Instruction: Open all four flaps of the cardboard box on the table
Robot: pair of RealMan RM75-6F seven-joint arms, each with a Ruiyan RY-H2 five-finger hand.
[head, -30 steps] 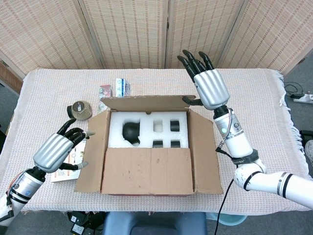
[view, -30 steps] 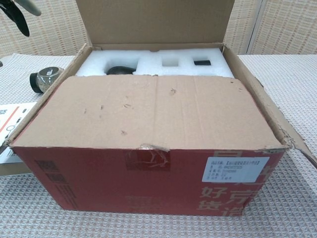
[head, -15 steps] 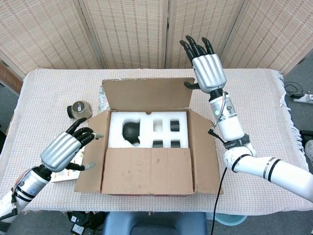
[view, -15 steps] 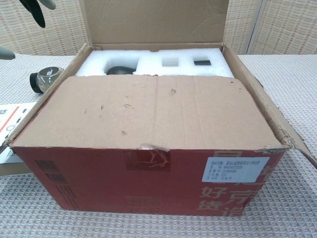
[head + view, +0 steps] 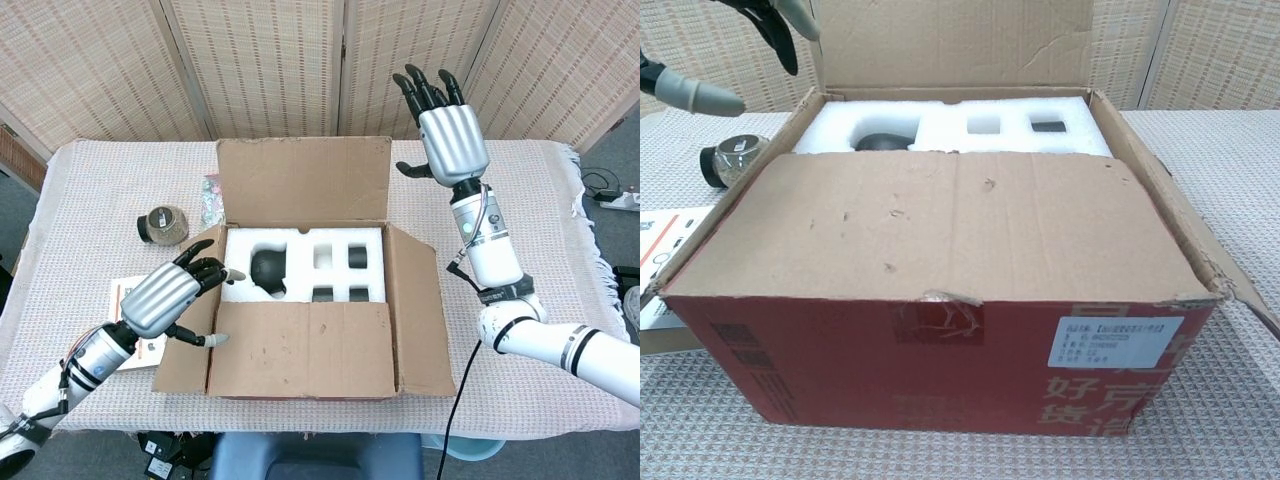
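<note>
The cardboard box (image 5: 300,330) (image 5: 940,360) stands mid-table with white foam (image 5: 300,262) and a black item (image 5: 268,270) showing inside. Its far flap (image 5: 305,180) stands upright, the side flaps (image 5: 415,310) lean outward, and the near flap (image 5: 300,345) (image 5: 940,225) lies folded in over the front half. My left hand (image 5: 175,300) hovers over the box's left flap with fingers spread, holding nothing; its fingertips (image 5: 700,92) show at the chest view's top left. My right hand (image 5: 452,130) is raised, fingers apart, right of the far flap and clear of it.
A round jar (image 5: 163,224) (image 5: 728,160) sits left of the box. A printed leaflet (image 5: 125,300) (image 5: 665,240) lies under my left arm. Small packets (image 5: 212,195) peek out behind the far flap's left side. Bamboo screens back the table.
The far flap has swung from leaning over the box to upright. My right hand rose and shifted right, off the flap. My left hand moved right, over the left flap.
</note>
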